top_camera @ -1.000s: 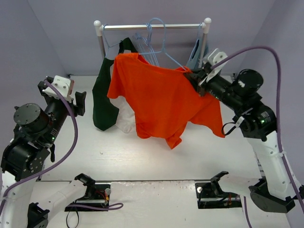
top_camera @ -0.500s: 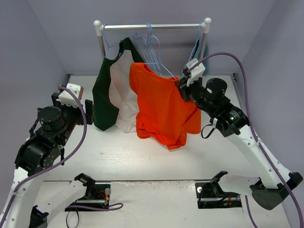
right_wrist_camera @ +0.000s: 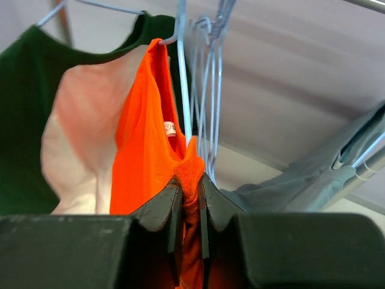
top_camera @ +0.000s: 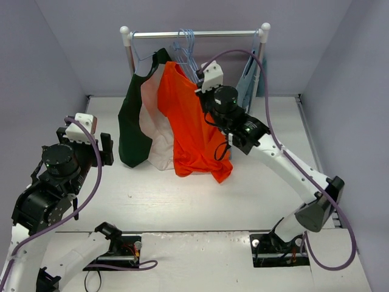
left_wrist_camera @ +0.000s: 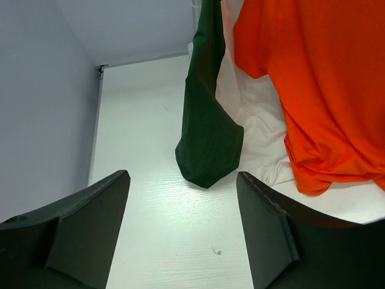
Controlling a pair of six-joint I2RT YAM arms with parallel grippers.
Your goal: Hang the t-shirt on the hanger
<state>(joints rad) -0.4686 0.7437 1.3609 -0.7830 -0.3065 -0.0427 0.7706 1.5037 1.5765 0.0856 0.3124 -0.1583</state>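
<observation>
The right end effector [right_wrist_camera: 189, 180] is clamped shut on a bunched fold of the bright orange-red soft fabric t-shirt [right_wrist_camera: 141, 162], just beside the wire of a thin pale-blue triangular hanger [right_wrist_camera: 183, 84]. The shirt hangs below the silver rack rail [top_camera: 231, 33]. It drapes against a dark green-and-white garment [top_camera: 130, 128], and its hem reaches the white surface [top_camera: 182, 194]. The left end effector [left_wrist_camera: 181, 179] gapes wide, holding nothing, well apart to the left.

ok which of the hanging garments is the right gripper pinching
The orange t-shirt, bunched in the right gripper; the green-and-white garment and grey-blue one hang untouched.
</observation>
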